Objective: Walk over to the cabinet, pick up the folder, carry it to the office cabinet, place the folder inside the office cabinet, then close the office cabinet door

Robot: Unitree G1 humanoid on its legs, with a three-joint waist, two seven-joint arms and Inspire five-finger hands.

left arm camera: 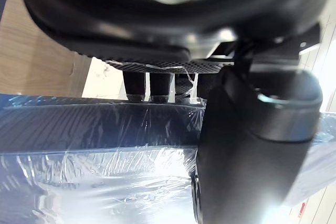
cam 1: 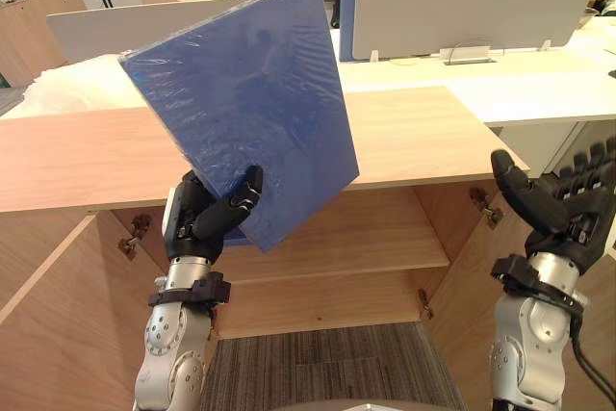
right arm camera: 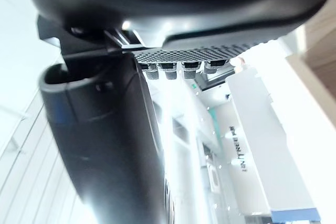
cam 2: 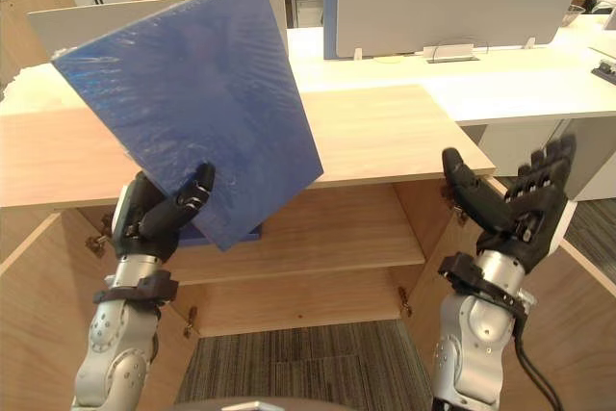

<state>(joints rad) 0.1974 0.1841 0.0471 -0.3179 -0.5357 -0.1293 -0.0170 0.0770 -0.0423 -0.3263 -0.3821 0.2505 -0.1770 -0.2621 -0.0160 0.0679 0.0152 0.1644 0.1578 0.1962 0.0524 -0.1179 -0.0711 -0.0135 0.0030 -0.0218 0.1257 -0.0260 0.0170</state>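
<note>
A large blue folder (cam 1: 241,93) wrapped in clear film stands tilted up above the wooden office cabinet (cam 1: 404,141). My left hand (cam 1: 207,214) is shut on its lower corner, thumb across the front face; the left wrist view shows the thumb (left arm camera: 252,145) pressed on the wrapped folder (left arm camera: 94,135). My right hand (cam 2: 515,209) is raised at the cabinet's right side, open, palm inward, holding nothing. The cabinet stands open below its top, with another blue folder on the left of the wooden shelf (cam 1: 366,238) inside.
Both cabinet doors are swung outward: the left door (cam 1: 48,305) and the right door (cam 2: 568,315). White desks with grey dividers (cam 1: 462,16) stand behind the cabinet. Striped grey carpet (cam 1: 318,372) lies at the cabinet's foot.
</note>
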